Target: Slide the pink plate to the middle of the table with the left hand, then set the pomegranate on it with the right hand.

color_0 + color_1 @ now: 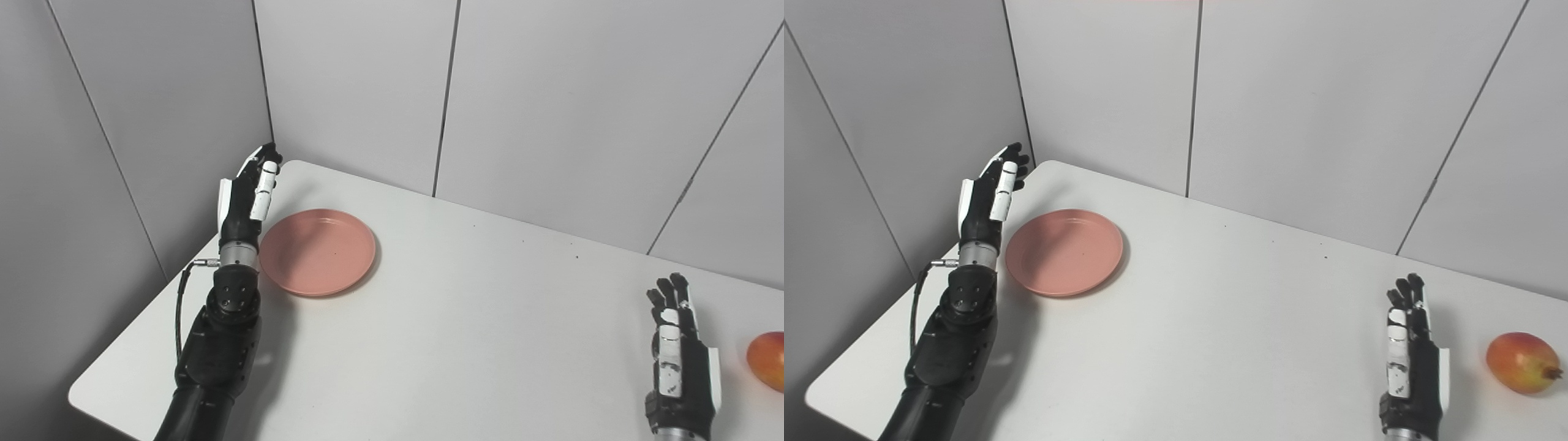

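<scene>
While the pink plate [317,251] sits flat on the desk [465,318] over toward its far left corner, the left hand [248,196] is up beside it, just off the plate's left rim, palm turned toward the plate. Its fingers [264,184] are straight and stretched out, gripping nothing, and I can't tell whether the hand's edge touches the desk. Over on the other side, the right hand [1409,361] stands near the desk's front right, fingers [1404,294] extended and empty too. Just to its right lies the pomegranate [1522,361], red and yellow, resting on the desk with its little crown pointing right, apart from the hand. In the left eye view the fruit is cut off by the picture's edge. Plate and pomegranate are well apart, with grey wall panels [551,92] behind.
</scene>
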